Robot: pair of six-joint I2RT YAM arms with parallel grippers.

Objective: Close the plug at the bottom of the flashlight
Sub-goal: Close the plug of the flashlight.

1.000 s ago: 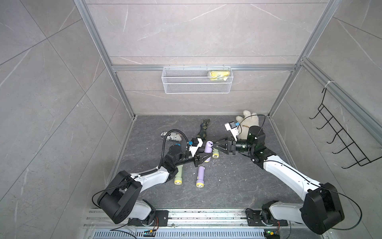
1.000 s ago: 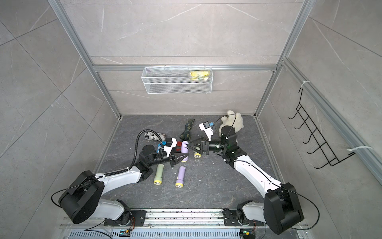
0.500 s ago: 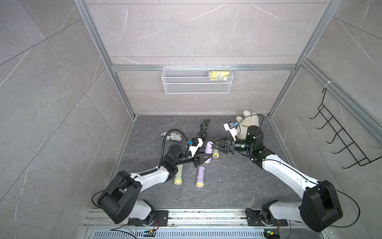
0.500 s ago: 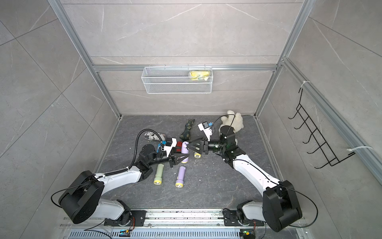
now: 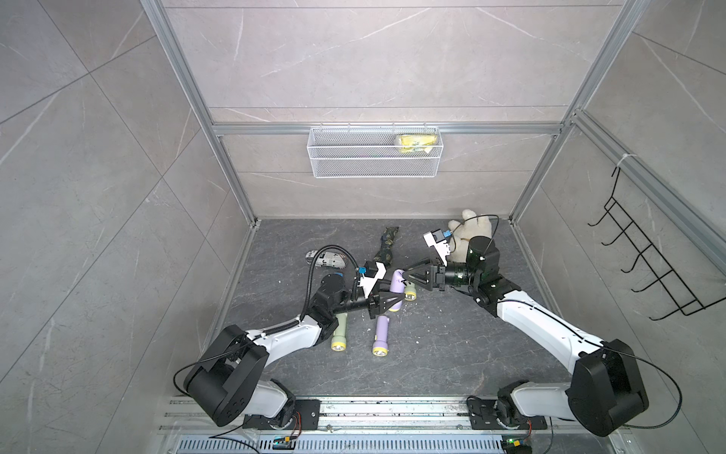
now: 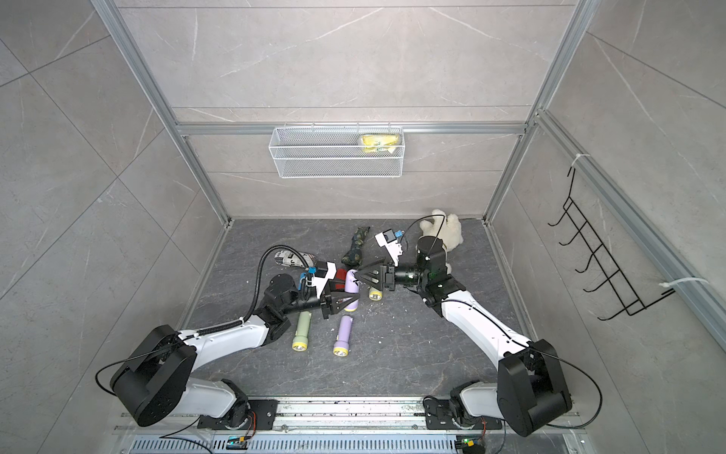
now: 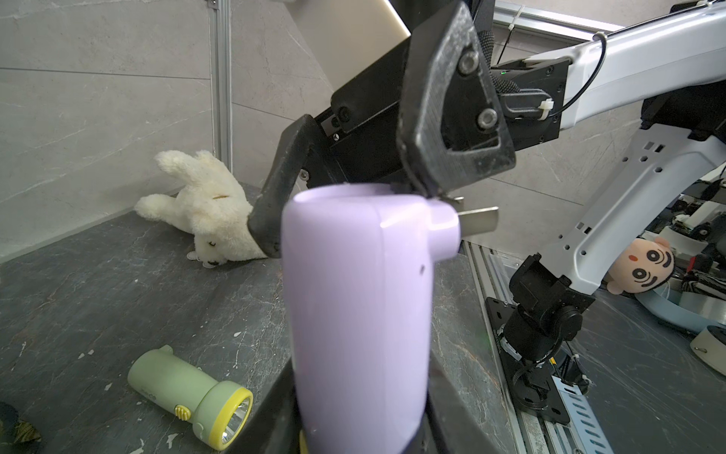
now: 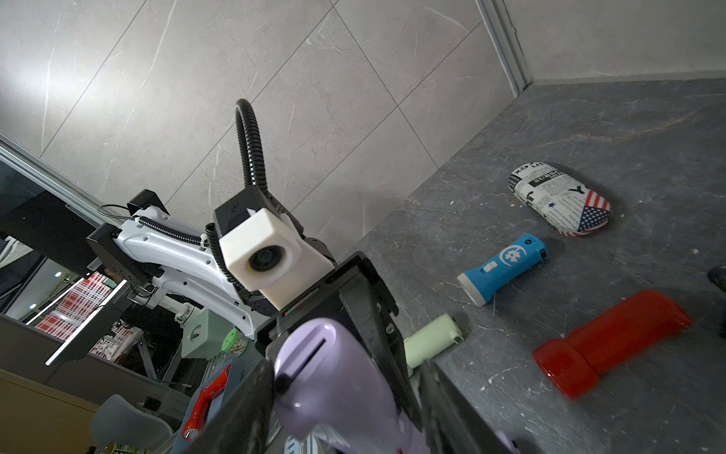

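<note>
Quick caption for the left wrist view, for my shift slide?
Left gripper holds the lilac plastic flashlight; right gripper straddles its base, one fingertip against the unfolded metal-pronged plug.

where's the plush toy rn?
In both top views the plush toy lies in the far right corner of the floor, just behind the right arm.

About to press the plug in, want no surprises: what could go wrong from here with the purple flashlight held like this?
1. One finger of the right gripper sits at the plug's hinge, not on the outswung prongs; pushing there may slip off rather than fold it.
2. The left gripper clamps the purple flashlight near its lamp end, so a sideways push could twist it in the jaws.
</note>
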